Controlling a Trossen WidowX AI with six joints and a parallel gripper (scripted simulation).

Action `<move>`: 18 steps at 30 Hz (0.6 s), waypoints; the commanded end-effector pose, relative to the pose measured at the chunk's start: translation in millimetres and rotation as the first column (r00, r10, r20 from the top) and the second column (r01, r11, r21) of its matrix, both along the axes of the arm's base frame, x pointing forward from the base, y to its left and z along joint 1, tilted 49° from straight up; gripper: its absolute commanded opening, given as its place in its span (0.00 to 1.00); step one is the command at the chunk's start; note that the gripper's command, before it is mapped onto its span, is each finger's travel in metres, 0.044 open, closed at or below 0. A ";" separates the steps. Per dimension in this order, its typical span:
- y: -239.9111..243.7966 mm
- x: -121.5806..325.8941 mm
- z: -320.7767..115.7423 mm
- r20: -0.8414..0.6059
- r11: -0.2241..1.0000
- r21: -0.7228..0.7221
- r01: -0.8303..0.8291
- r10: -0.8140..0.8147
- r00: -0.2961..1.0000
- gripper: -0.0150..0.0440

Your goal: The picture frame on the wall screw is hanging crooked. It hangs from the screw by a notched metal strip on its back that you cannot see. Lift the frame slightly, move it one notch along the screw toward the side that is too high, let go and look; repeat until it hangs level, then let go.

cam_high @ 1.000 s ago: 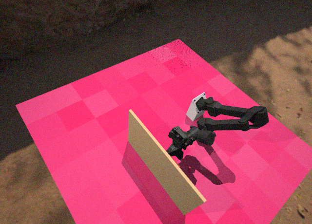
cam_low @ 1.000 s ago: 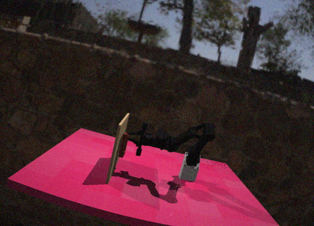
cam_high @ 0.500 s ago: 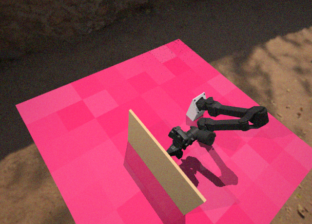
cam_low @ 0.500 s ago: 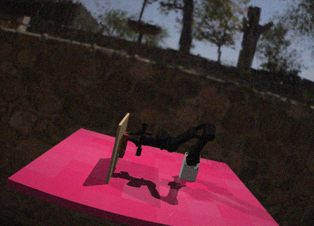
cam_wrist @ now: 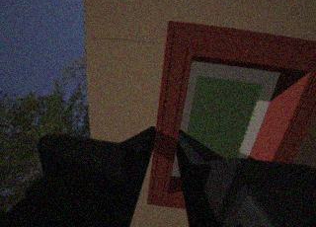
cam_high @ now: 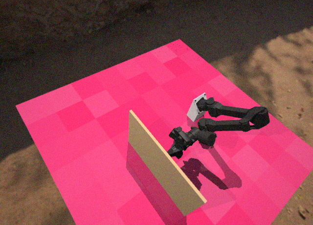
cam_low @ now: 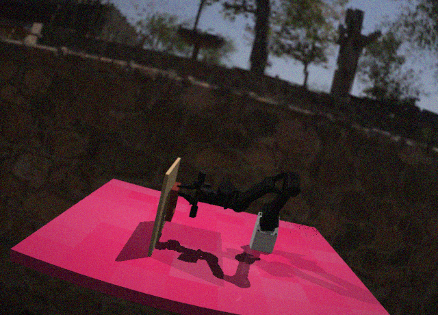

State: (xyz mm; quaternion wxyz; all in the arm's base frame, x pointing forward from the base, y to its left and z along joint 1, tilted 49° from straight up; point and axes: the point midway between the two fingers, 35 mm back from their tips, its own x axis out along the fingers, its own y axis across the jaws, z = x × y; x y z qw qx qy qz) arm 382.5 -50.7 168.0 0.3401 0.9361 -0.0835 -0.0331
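The picture frame is dark red, with a green picture inside a pale border, and hangs on the tan wall board. In the wrist view its top rail slopes down to the right and its left rail leans relative to the board's edge. My gripper is shut on the frame's left rail, below its middle. The frame's lower right part is hidden behind a finger in the wrist view. The screw and notched strip are hidden, and the top camera sees only the board's back.
The board stands upright on the pink table. The arm's pale grey base block stands on the table, away from the board's frame side. The folded arm reaches from it to the frame. Shadows of the arm and board fall on the table.
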 end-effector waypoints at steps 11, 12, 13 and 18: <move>0.0 0.0 0.0 -0.001 1.000 -0.008 0.000 0.000 1.000 0.65; 0.0 0.0 0.0 -0.001 1.000 -0.008 0.000 0.000 1.000 0.69; 0.0 0.0 0.0 -0.001 1.000 -0.008 0.000 0.000 1.000 0.69; 3.7 -12.2 3.4 0.002 1.000 0.009 0.001 -0.001 1.000 0.69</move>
